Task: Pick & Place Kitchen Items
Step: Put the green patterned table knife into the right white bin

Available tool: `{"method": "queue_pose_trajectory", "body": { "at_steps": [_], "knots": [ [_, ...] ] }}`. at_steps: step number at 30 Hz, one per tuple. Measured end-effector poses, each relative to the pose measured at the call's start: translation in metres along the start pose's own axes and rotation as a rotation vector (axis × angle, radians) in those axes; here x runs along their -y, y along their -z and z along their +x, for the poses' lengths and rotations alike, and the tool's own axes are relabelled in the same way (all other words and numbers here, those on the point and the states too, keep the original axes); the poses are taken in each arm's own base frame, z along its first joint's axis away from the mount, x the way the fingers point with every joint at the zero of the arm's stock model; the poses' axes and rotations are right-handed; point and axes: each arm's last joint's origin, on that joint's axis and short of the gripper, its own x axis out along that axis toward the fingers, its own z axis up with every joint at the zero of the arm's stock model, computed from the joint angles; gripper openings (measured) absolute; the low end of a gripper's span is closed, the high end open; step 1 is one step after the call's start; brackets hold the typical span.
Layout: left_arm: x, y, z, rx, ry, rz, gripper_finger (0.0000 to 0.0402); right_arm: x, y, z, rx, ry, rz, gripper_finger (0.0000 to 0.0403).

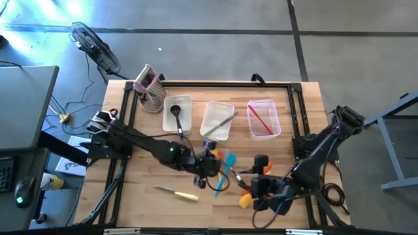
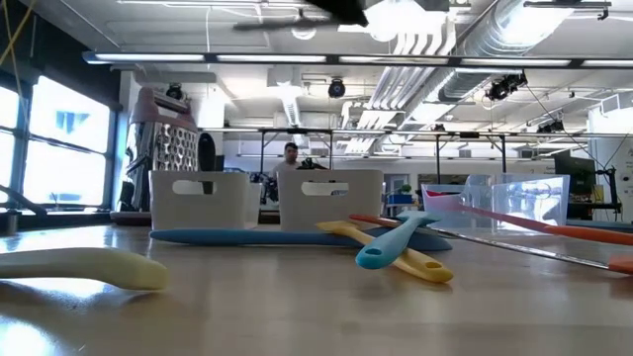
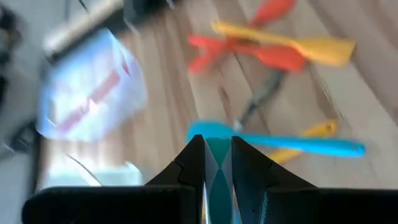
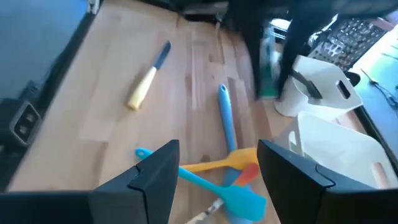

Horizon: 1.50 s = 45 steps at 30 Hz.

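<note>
Your left gripper sits near the middle of the counter. Its fingers are pinched narrow on a teal utensil, the wrist view shows. At about seven o'clock from it a yellow-handled knife lies alone on the wood.

At its three o'clock lie the loose spatulas: a blue one, a yellow one, and orange and red ones, all crossed over each other.

Two white bins and a clear one stand along the twelve o'clock side. One holds a black ladle, the middle one a metal tool, and the right one a red utensil.

Your right gripper hovers near the pile's four o'clock, fingers half open, holding nothing.

The risks, as I judge them: the narrow pinch on a slim silicone handle may let it swivel or slip during the lift. The crossed spatulas could also drag along if one is snagged. Both arms work close together, so they might clash.

The counter is pale butcher-block wood with a black frame. A grater stands at the far left corner, and a fan sits on the grey concrete floor. Beyond is an open workshop with ceiling ducts, where a person sits.
</note>
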Motion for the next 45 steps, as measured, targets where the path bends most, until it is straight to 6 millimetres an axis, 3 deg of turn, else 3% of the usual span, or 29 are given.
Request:
{"method": "queue_pose_trajectory", "body": {
  "at_steps": [9, 16, 22, 25, 32, 38, 45],
  "knots": [
    [-0.044, -0.056, -0.039, 0.285, -0.124, 0.071, 0.0048, -0.017, 0.008, -0.023, 0.059, 0.016, -0.029, 0.0211],
    [-0.117, -0.066, -0.039, 0.490, -0.315, -0.151, 0.0048, -0.028, 0.020, -0.043, 0.080, 0.024, -0.031, 0.0211],
    [-0.172, -0.051, -0.033, 0.596, -0.413, -0.435, 0.0048, -0.035, 0.033, -0.062, 0.100, 0.033, -0.024, 0.0211],
    [-0.185, -0.039, -0.025, 0.619, -0.447, -0.510, 0.0048, -0.037, 0.040, -0.070, 0.106, 0.041, -0.028, 0.0211],
    [-0.187, -0.007, 0.003, 0.708, -0.532, -0.558, 0.0048, -0.036, 0.051, -0.082, 0.116, 0.062, -0.011, 0.0211],
    [-0.184, 0.038, 0.028, 0.770, -0.578, -0.669, 0.0048, -0.034, 0.057, -0.087, 0.099, 0.066, -0.030, 0.0211],
    [-0.173, 0.077, 0.041, 0.817, -0.613, -0.763, 0.0048, -0.028, 0.061, -0.087, 0.074, 0.101, -0.104, 0.0211]
  ]
}}
